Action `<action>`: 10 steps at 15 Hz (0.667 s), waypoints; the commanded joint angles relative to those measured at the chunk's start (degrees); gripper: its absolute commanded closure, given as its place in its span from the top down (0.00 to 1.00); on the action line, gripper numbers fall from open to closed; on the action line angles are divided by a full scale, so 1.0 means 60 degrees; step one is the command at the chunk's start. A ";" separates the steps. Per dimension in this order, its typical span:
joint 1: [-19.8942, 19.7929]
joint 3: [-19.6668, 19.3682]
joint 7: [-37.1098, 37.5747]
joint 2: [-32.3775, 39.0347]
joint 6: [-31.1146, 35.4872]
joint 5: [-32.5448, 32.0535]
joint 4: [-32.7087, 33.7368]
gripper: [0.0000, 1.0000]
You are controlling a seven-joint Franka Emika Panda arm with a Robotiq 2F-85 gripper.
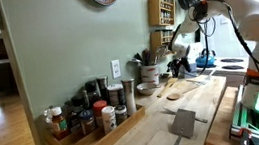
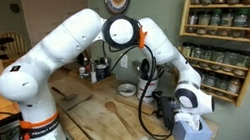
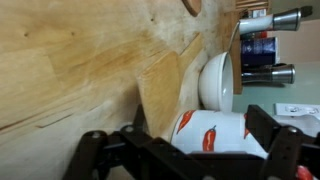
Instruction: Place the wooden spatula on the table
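Note:
My gripper (image 3: 190, 150) is open, its two dark fingers wide apart on either side of a white utensil crock with red chili peppers (image 3: 215, 130). In an exterior view the gripper (image 1: 181, 54) hangs low over the butcher-block table (image 1: 166, 118), beside the crock (image 1: 150, 72), which holds several handles. I cannot single out the wooden spatula among them. A flat light-tan wooden piece (image 3: 160, 95) shows just beside the crock in the wrist view; I cannot tell whether it is the spatula. In an exterior view the gripper (image 2: 179, 102) is low over the counter.
A white bowl (image 3: 215, 80) stands against the crock. A pale wooden utensil with a rounded head (image 1: 177, 89) and a grey metal scraper (image 1: 184, 124) lie on the table. A wooden rack of spice jars (image 1: 91, 123) stands along the wall. Steel canisters (image 3: 265, 20) are close behind.

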 commanded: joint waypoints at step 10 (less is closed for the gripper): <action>0.0747 0.0070 -0.0873 -0.1738 0.4477 -0.0307 -0.2208 1.00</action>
